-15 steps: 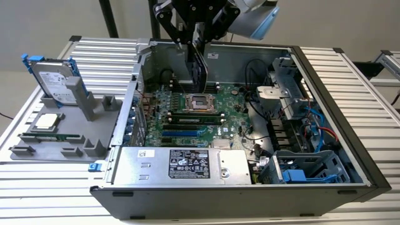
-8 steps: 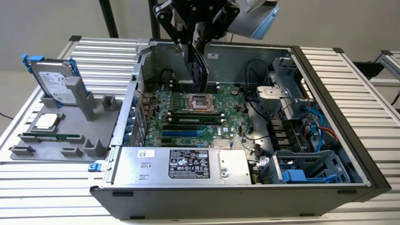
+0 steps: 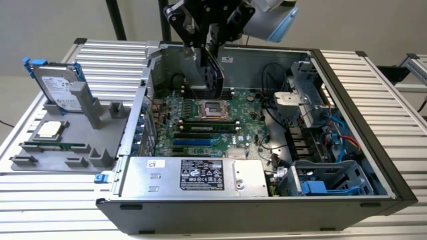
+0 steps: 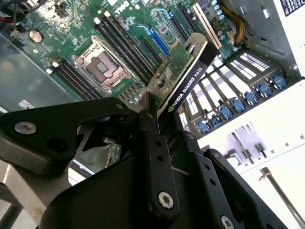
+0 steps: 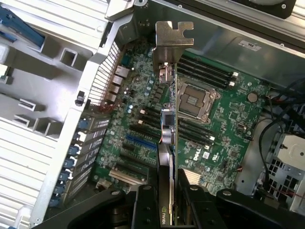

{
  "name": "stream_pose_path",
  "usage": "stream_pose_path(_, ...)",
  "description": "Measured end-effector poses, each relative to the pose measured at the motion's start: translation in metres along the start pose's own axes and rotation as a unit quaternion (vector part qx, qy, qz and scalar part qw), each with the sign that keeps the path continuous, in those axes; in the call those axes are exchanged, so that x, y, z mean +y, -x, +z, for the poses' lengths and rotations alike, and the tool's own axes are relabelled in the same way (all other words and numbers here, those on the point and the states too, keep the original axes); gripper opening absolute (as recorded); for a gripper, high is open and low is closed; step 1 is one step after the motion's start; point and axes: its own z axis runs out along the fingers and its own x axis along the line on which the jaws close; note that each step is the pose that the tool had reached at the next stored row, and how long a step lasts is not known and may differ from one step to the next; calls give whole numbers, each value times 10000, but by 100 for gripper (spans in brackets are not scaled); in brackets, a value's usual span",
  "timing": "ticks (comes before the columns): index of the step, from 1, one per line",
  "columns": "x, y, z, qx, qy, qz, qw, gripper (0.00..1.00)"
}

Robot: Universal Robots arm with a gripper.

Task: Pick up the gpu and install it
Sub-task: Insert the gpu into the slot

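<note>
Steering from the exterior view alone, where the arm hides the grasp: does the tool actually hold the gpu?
Observer: Yes; both wrist views show the tool shut on one end of the thin green-and-black gpu card.
Operator: Which end leads?
Observer: The first wrist view shows its silver end bracket at the end far from the tool.
Operator: Seated yet?
Observer: No; the second wrist view shows it held tilted above the green motherboard, not in a slot.
</note>
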Motion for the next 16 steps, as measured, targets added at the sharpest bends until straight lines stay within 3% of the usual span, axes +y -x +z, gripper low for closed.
stream_pose_path(16, 0, 0, 0, 22, -3, -477, 9989, 0)
